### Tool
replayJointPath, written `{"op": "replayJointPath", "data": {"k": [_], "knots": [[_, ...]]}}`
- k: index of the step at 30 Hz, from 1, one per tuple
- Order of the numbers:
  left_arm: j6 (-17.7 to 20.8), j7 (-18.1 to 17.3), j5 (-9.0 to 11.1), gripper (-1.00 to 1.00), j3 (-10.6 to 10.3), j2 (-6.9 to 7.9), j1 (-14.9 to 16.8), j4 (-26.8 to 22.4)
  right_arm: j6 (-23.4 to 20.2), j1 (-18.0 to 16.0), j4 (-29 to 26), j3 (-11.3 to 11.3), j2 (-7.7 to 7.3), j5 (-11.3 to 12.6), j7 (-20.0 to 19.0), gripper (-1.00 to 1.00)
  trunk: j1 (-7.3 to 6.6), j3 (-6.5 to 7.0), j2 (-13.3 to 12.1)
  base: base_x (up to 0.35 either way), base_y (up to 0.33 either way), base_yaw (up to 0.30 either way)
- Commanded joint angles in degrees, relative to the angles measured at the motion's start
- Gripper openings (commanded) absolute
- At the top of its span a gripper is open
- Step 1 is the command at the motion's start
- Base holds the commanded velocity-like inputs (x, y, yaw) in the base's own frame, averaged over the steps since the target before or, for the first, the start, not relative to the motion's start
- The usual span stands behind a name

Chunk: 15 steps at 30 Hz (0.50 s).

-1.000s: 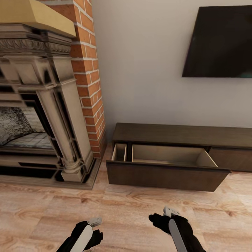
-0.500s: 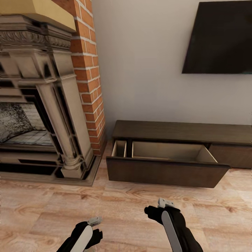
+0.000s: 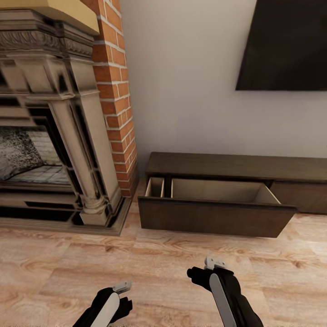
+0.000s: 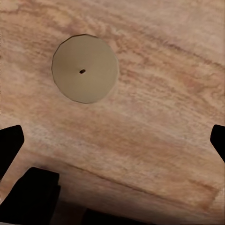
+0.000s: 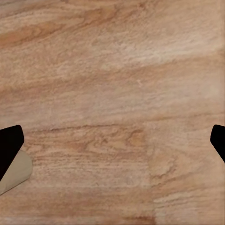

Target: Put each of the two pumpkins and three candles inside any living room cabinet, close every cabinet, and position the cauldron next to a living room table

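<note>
The long dark brown cabinet [image 3: 236, 165] stands against the wall with its wide left front [image 3: 213, 218] pulled out, showing pale beige inner walls. In the left wrist view a stubby beige candle [image 4: 85, 68] with a tiny dark wick stands on the wood floor, seen from above. My left gripper [image 4: 112, 140] hangs open above the floor, the candle off to one side of the gap between its fingers. My right gripper [image 5: 112, 140] is open over bare planks, with a beige rounded edge [image 5: 14, 171] beside one fingertip. Both grippers [image 3: 119, 297] [image 3: 202, 274] sit low in the head view, short of the cabinet.
A stone fireplace [image 3: 59, 136] with a brick column [image 3: 113, 91] and a raised base fills the left side. A dark television [image 3: 286, 45] hangs on the white wall above the cabinet. Wood floor [image 3: 163, 268] lies between me and the cabinet.
The whole head picture has shifted slightly, so the camera moved. My right gripper sits a little higher in the picture than a second ago. The left gripper has barely moved.
</note>
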<state>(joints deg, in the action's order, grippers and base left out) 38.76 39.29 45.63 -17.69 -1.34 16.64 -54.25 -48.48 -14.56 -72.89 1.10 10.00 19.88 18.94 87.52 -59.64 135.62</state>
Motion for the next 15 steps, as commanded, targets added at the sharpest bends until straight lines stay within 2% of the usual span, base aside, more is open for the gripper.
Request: {"op": "replayJointPath", "data": {"k": [1,4,7,9,13,15], "knots": [[0.0,0.6,0.5,1.00,-0.1,0.10,0.0,-0.1,-0.1,0.0,-0.1,0.0,0.00,0.6,0.6,1.00,0.21,-0.24,0.4,0.000,0.000,0.000],[0.0,0.1,0.4,1.00,-0.1,0.48,0.1,-0.1,-0.1,0.0,-0.1,0.0,0.00,0.5,0.6,1.00,0.87,-0.78,1.6,0.000,0.000,0.000],[0.1,-3.1,-0.4,1.00,-0.1,1.30,0.4,-0.4,-0.1,0.0,-0.1,0.0,0.00,0.6,0.6,1.00,1.53,-1.31,2.8,0.000,0.000,0.000],[0.5,-4.6,-2.8,1.00,-0.1,1.34,0.7,-1.3,-0.1,0.0,-0.1,0.1,0.00,0.6,0.6,1.00,1.97,-1.67,3.6,0.000,0.000,0.000],[0.2,-6.6,-10.4,1.00,0.1,1.32,1.0,-1.2,-0.3,0.2,-3.1,0.7,0.00,0.8,0.5,1.00,2.85,-2.39,5.3,0.000,0.000,0.000],[0.1,-8.3,-12.2,1.00,0.1,1.24,1.0,-1.2,-0.3,0.5,-5.3,1.8,0.00,1.0,0.5,1.00,3.29,-2.75,6.1,0.000,0.000,0.000]]}}
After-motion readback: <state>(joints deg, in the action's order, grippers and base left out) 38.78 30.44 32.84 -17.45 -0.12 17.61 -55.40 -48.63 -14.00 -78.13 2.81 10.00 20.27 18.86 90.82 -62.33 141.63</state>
